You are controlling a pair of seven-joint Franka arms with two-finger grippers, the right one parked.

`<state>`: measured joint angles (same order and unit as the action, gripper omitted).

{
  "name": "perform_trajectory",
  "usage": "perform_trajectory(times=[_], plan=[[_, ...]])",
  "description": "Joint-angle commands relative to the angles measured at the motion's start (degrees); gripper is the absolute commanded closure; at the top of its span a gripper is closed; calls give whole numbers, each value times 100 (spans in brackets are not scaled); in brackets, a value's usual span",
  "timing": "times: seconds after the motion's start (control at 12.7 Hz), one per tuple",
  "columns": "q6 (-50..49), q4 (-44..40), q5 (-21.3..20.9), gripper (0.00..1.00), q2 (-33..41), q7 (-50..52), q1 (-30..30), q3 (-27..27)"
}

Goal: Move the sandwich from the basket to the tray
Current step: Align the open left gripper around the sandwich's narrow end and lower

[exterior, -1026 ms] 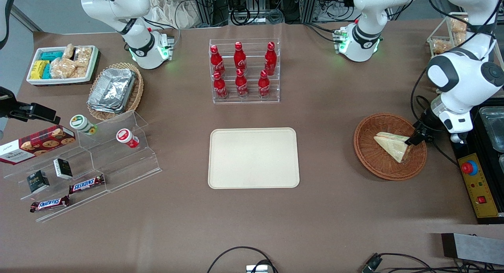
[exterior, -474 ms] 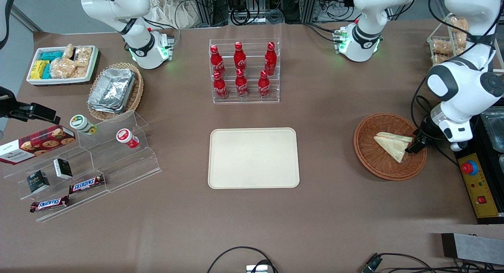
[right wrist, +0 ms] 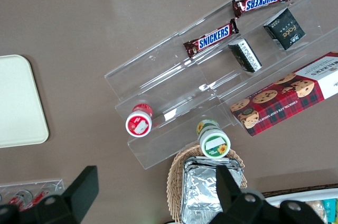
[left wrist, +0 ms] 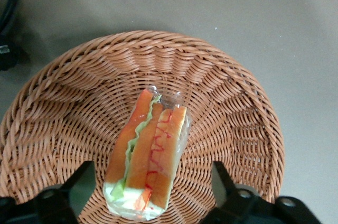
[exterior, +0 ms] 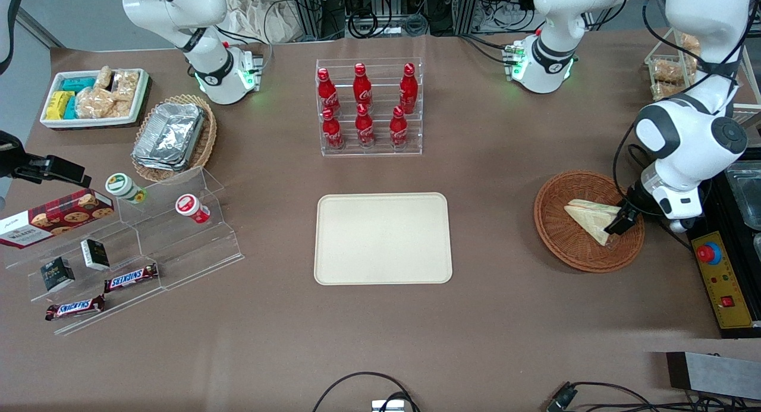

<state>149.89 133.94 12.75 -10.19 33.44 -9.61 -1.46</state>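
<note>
The sandwich [exterior: 591, 219], a wrapped pale wedge, lies in the round reddish-brown wicker basket [exterior: 559, 239] toward the working arm's end of the table. In the left wrist view the sandwich [left wrist: 148, 155] shows its orange, red and green cut edge in the basket [left wrist: 227, 97]. My left gripper [exterior: 618, 223] is open, low over the basket, with one black finger on each side of the sandwich's wide end [left wrist: 150, 203]. The fingers [left wrist: 224, 182] stand apart from the wrap. The cream-beige tray [exterior: 383, 238] lies flat at the table's middle.
A clear rack of red bottles [exterior: 368, 106] stands farther from the front camera than the tray. A black control box with a red button [exterior: 722, 281] sits beside the basket at the table's end. Clear snack steps [exterior: 131, 251] and an oval basket of foil containers [exterior: 172, 137] lie toward the parked arm's end.
My left gripper has dropped lower and shifted a little toward the basket's middle, coming down around the sandwich's wide end. The sandwich has not moved.
</note>
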Motion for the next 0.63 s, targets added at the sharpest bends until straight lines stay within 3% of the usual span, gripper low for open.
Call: perform_trajectory(times=[0.0,0.08,0.16,0.55], plan=[[76,-61,114,54,-79,-118,134,5],[76,-61,105,90,-80,-127,144,14],[67,-52,44,100,-80,-153,153,14],[14,-43,9,100,25,-224,276,23]])
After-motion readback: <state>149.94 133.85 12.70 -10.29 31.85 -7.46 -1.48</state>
